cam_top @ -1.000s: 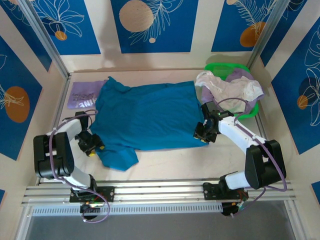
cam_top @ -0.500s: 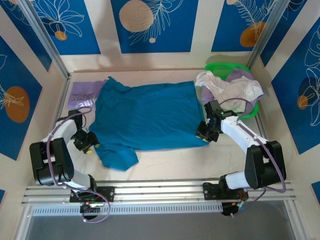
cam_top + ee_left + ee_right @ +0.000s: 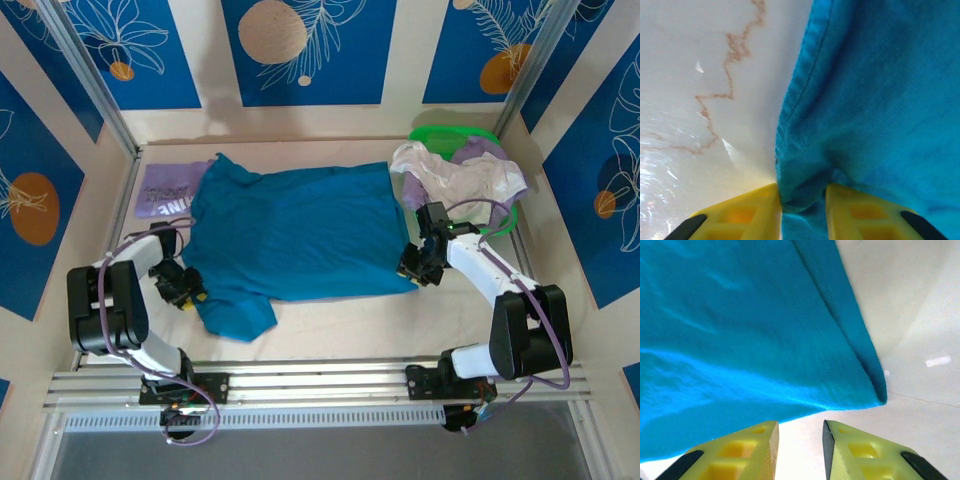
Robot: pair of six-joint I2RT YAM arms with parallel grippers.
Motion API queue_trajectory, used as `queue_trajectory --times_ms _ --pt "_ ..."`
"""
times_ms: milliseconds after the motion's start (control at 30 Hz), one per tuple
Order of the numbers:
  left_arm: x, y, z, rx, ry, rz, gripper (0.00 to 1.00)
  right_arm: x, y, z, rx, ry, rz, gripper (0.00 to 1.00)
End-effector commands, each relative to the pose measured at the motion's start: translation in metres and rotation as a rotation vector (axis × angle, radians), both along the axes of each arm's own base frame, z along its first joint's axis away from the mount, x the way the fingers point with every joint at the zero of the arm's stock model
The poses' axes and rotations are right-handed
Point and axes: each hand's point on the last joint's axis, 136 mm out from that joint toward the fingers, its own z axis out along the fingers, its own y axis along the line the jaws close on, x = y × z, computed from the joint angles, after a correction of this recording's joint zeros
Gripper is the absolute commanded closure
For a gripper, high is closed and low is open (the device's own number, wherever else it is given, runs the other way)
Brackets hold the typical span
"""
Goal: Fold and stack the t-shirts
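A plain teal t-shirt point(image 3: 300, 240) lies spread flat in the middle of the table. My left gripper point(image 3: 187, 292) sits at its left edge by the lower sleeve. In the left wrist view the yellow fingers point(image 3: 752, 210) stand apart on either side of a bunched fold of the teal cloth point(image 3: 880, 100); the left gripper point(image 3: 802, 194) is still closing on it. My right gripper point(image 3: 416, 264) rests at the shirt's near right corner. Its jaws point(image 3: 800, 429) stand open over bare table, just short of the teal hem point(image 3: 740, 315). A lavender t-shirt point(image 3: 165, 190) with white lettering lies folded at the back left.
A green basket point(image 3: 455, 133) stands at the back right, with white and lilac shirts point(image 3: 460, 180) spilling over its rim, just behind the right arm. Metal frame posts and side walls border the table. Bare tabletop point(image 3: 340, 320) lies in front of the teal shirt.
The left gripper's jaws are closing on the teal shirt's left edge after a small shift out and back. The right gripper has edged slightly to the right and stays open.
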Motion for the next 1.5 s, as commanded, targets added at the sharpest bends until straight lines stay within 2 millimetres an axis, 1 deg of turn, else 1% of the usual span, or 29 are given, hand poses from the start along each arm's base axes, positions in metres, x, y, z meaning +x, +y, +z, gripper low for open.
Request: queue_trajectory --times_ms 0,100,167,200,400,533,700,867,1033,1167,1267,1467 --pt "-0.005 -0.005 -0.002 -0.015 0.024 -0.019 0.79 -0.014 -0.008 -0.006 -0.046 0.041 0.005 0.68" --pt "-0.003 -0.004 0.0 -0.008 0.019 -0.023 0.9 -0.016 -0.013 -0.012 -0.082 0.051 -0.005 0.68" --pt "-0.002 -0.001 0.003 0.011 0.008 -0.025 0.99 -0.017 -0.016 -0.016 -0.103 0.05 -0.015 0.68" --pt "-0.001 0.002 0.006 0.024 -0.001 -0.026 1.0 -0.018 -0.016 -0.017 -0.107 0.052 -0.016 0.68" --pt "0.005 0.018 0.027 0.089 -0.016 -0.057 1.0 -0.022 -0.016 -0.015 -0.14 0.052 -0.014 0.66" --pt "0.011 0.021 0.035 0.068 -0.032 -0.04 1.0 -0.031 -0.017 -0.017 -0.151 0.061 -0.023 0.66" --pt "0.012 0.016 0.034 0.025 -0.029 -0.036 1.0 -0.037 -0.01 -0.026 -0.141 0.091 -0.016 0.66" --pt "0.01 0.018 0.031 0.022 -0.021 -0.031 1.0 -0.037 -0.01 -0.032 -0.168 0.103 -0.004 0.66" --pt "0.015 0.022 0.035 0.009 -0.031 -0.017 1.0 -0.034 -0.012 -0.041 -0.193 0.102 0.002 0.66" --pt "0.022 0.029 0.046 0.024 -0.055 -0.015 1.0 -0.034 -0.015 -0.049 -0.221 0.119 0.003 0.66" --pt "0.023 0.029 0.051 0.018 -0.033 -0.04 1.0 -0.034 -0.015 -0.048 -0.232 0.119 0.01 0.66" --pt "0.022 0.028 0.046 -0.002 -0.005 -0.059 1.0 -0.036 -0.011 -0.052 -0.219 0.138 0.018 0.67"
